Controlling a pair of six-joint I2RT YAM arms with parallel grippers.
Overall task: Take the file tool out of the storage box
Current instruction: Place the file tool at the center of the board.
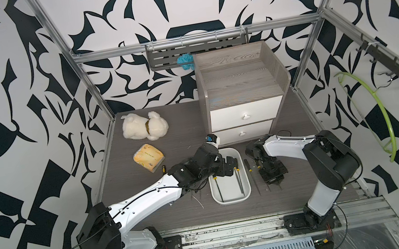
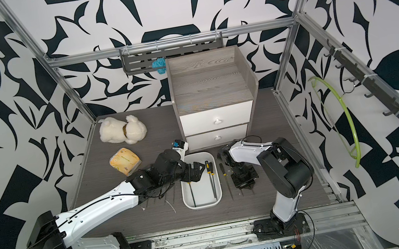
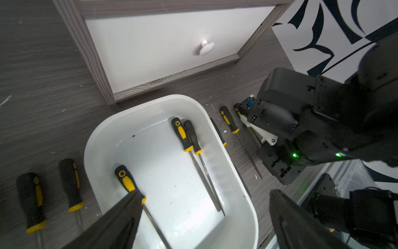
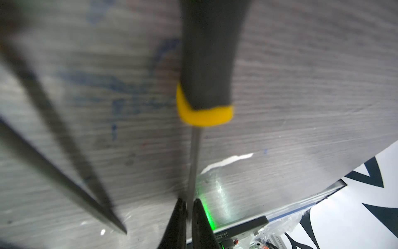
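Hovering above the far end of the shallow white plastic storage box (image 1: 231, 201), the left gripper (image 1: 230, 165) has its jaws spread wide and holds nothing. In the left wrist view its two dark fingers (image 3: 120, 220) frame the box from either side. Three slim steel files with black-and-yellow handles lie inside. A lone file (image 3: 127, 183) runs along one long wall, and a pair of files (image 3: 189, 138) lies side by side, touching, along the opposite wall. One fingertip overlaps the lone file's yellow collar in that view, but whether it makes contact I cannot tell. Over on the right, just beside the box, the right gripper (image 1: 272, 174) points straight down at the dark grey wood-grain table (image 1: 274, 203). Its wrist view settles it: the jaws are pressed almost together, pinching the thin metal shank of a fourth file (image 4: 206, 75), which is out of the box and blurred. Another loose file (image 1: 248, 167) lies on the table between box and right gripper, parallel to the box wall. Two more file handles (image 3: 32, 200) rest on the table at the box's other side. Behind the box stands a grey wood-grain cabinet (image 1: 238, 83) with two white drawers. A white plush toy (image 1: 145, 127) and a yellow packet (image 1: 148, 158) sit well apart on the left.
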